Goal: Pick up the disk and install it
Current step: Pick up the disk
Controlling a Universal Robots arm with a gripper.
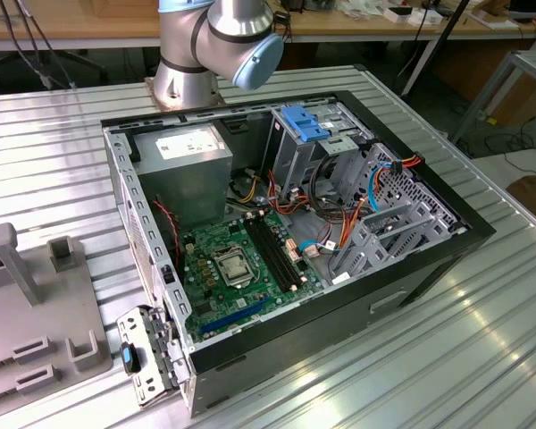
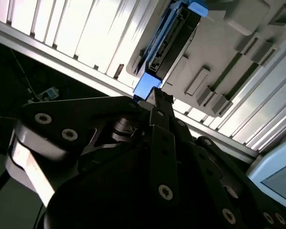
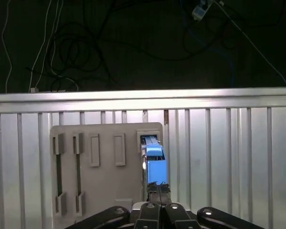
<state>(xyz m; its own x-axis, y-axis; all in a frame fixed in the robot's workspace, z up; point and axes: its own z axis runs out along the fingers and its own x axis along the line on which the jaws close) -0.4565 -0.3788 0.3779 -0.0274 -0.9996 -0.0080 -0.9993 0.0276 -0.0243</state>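
1. Table [image 1: 482,357] of ribbed metal, in the exterior view, carries an open computer case [image 1: 339,317] with its green circuit board [image 1: 241,259] facing up. The arm [image 1: 219,40] is mounted behind the case. A grey holder [image 1: 36,313] sits at the exterior view's left.
2. In the second wrist view, the disk [image 2: 174,43] stands on edge in a slot of the holder. The tool [image 2: 155,95] has its black fingers pressed together, gripping nothing. Its tip is just beside the disk's blue end; I cannot tell whether they touch.
3. In the first wrist view, the disk sits in the slot along one edge of the holder, with the closed tool right by it.
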